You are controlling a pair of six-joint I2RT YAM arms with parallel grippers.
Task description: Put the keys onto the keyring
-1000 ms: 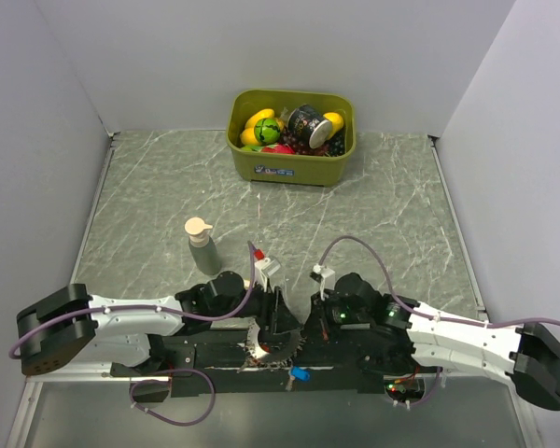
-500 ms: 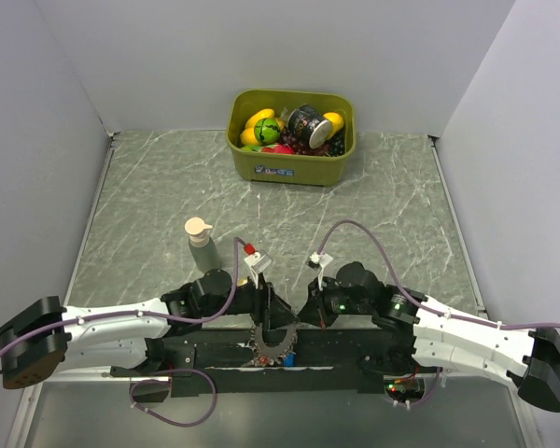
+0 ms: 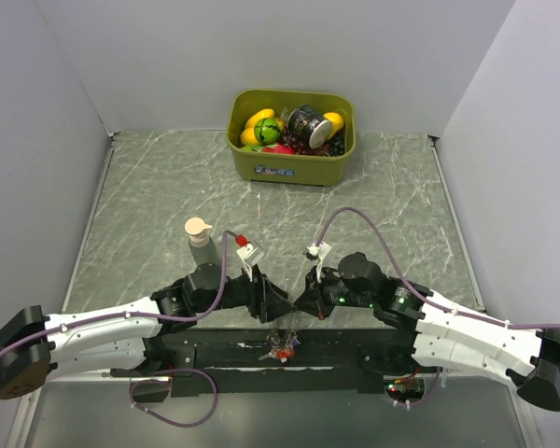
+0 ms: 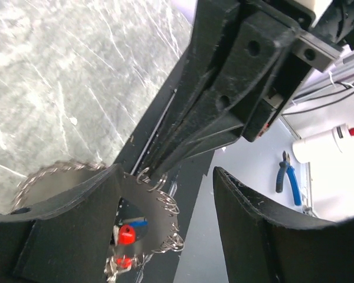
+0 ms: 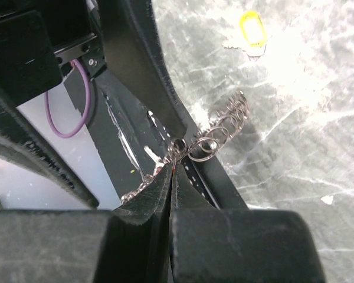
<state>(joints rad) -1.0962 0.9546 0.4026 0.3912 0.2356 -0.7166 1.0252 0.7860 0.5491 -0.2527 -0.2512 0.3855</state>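
The keyring point(image 4: 165, 200) point(image 3: 282, 338), a silvery chain of small loops, hangs bunched below the two grippers. A red-tagged key point(image 4: 125, 234) and a blue-tagged key point(image 4: 138, 223) dangle inside its loop. My right gripper point(image 5: 171, 168) is shut on the keyring's upper end, with loops point(image 5: 215, 138) sticking out past its tips. My left gripper point(image 4: 168, 171) stands open, facing the right one tip to tip point(image 3: 278, 306). The ring lies against its left finger point(image 4: 65, 236). A yellow-tagged key point(image 5: 251, 28) lies alone on the marble table.
An olive-green bin point(image 3: 261, 166) of toy fruit and a can stands at the back. A soap bottle point(image 3: 201, 245) stands just behind the left arm's wrist. A black base strip point(image 3: 215, 355) runs along the near edge. Blue pliers point(image 4: 288, 177) lie below the table.
Both arms have moved forward from the near edge, tips together. The keyring, spread on the black strip a second ago, now hangs bunched beneath them.
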